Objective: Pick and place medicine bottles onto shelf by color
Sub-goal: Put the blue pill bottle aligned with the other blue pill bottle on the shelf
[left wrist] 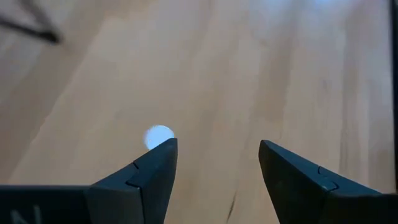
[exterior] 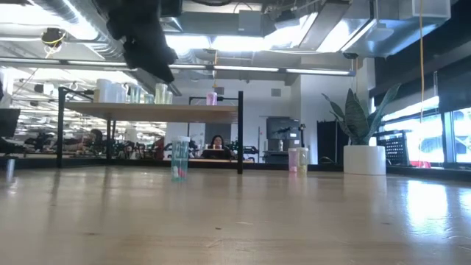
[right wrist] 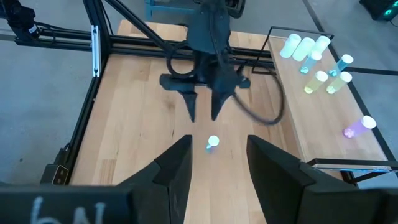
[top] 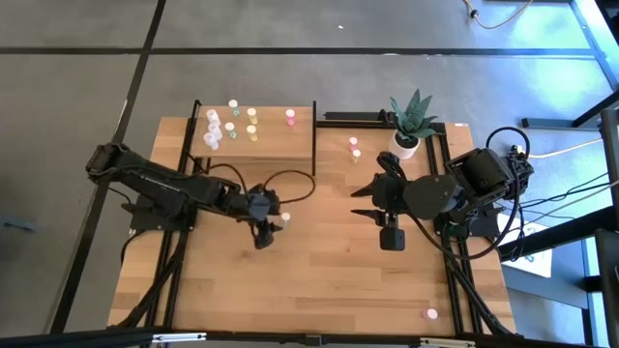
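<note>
The wooden table [top: 319, 271] carries the raised shelf [top: 280, 145] at its far left corner, where white, green, yellow and pink medicine bottles [top: 232, 124] stand grouped. The right gripper [top: 363, 201] hangs over the table centre, fingers apart and empty. The left gripper [top: 263, 232] points down with fingers spread just beside a white-topped bottle [top: 284, 218], which stands on the tabletop, not gripped.

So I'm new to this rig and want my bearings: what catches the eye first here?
The left claw hangs open over mid-table beside a lone white-topped bottle. At the table's back left, the shelf holds a cluster of bottles. The right claw waits open, near the plant.
</note>
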Controlling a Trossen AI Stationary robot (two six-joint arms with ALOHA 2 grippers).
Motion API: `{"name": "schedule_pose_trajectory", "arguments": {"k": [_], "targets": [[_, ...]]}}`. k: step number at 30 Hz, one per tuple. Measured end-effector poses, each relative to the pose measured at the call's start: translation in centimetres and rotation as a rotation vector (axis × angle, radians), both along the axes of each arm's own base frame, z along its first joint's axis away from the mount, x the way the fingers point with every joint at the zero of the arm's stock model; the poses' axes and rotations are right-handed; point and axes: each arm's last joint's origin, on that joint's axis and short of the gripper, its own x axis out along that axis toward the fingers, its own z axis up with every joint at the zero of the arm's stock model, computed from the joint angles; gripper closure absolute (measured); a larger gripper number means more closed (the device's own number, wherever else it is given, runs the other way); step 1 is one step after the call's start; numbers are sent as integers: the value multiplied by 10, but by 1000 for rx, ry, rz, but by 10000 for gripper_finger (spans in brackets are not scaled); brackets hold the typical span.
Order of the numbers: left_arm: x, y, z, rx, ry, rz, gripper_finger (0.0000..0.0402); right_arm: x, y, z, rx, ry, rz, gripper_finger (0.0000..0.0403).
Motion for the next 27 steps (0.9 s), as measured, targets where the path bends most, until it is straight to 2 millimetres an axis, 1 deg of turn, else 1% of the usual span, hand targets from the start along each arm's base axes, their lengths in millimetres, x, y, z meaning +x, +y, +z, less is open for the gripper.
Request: {"name": "schedule_pose_trajectory", "arguments": {"k": [3,7,9,15,19,27], "targets": [[2,3,-3,61,25,-117,182,0,0,0,0,0,0,249],[6,7,-8,165,47,-216,182,0,0,0,0,0,0,249],[8,7,-10,188,54,-238,182,0,0,0,0,0,0,249],[21,10,-24,205,70,-222,182,0,0,0,0,0,0,249],[26,13,-33,193,105,-196,182,0,0,0,-1,0,1,249],[29,22,-36,175,117,-144,182,0,0,0,-3,0,2,249]]}}
